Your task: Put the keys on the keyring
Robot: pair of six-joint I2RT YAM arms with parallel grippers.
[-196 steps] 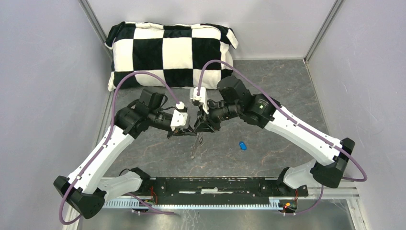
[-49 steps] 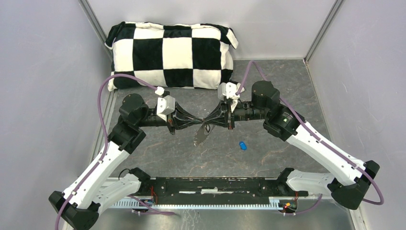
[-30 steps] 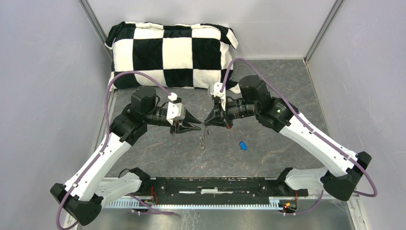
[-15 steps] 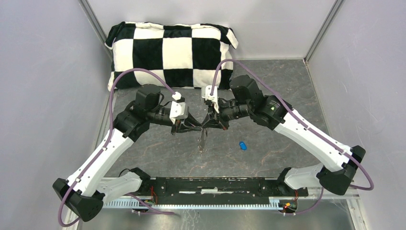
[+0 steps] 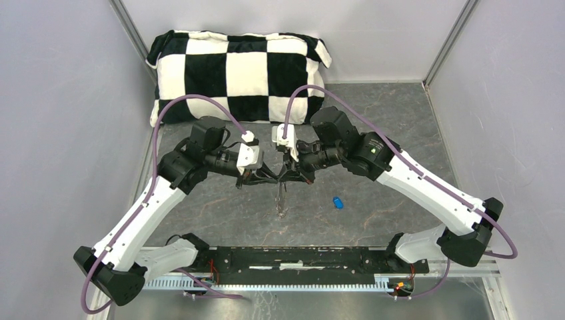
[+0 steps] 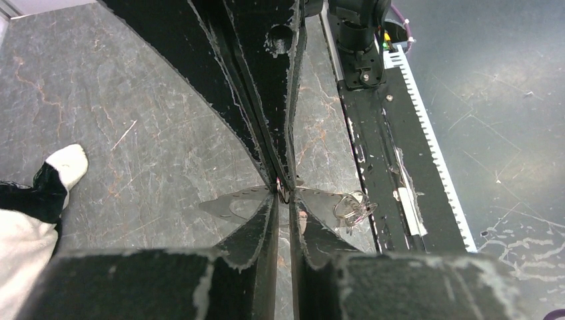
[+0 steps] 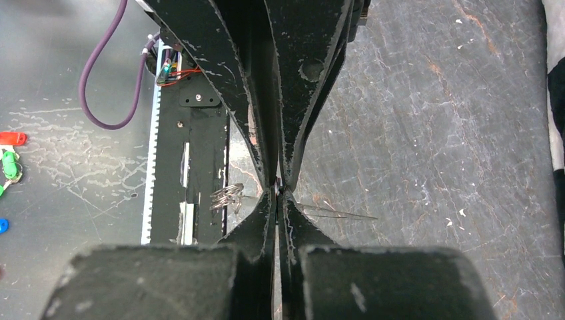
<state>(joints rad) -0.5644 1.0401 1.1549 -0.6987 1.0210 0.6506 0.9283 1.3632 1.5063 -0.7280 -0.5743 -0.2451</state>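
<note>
My left gripper [image 5: 274, 178] and right gripper [image 5: 286, 176] meet tip to tip above the middle of the table. Both are shut on the top of the keyring [image 5: 282, 200], a thin silvery wire loop that hangs below them, seen nearly edge-on. In the left wrist view the loop [image 6: 233, 203] shows beside my fingertips [image 6: 270, 207], with a small coil of wire rings [image 6: 353, 207] on it. In the right wrist view the loop is a thin line [image 7: 333, 213]. The blue-headed key [image 5: 338, 203] lies on the table, right of the keyring. The black-headed key is not visible.
A black-and-white checked pillow [image 5: 236, 73] lies against the back wall. Grey walls close in both sides. A black rail [image 5: 286, 257] runs along the near edge between the arm bases. Small coloured bits [image 7: 6, 163] lie beyond the rail.
The left gripper opened and drew back while the right held the hanging keyring. It has since come back and shut on the ring beside the right fingertips. The right arm shifted slightly left.
</note>
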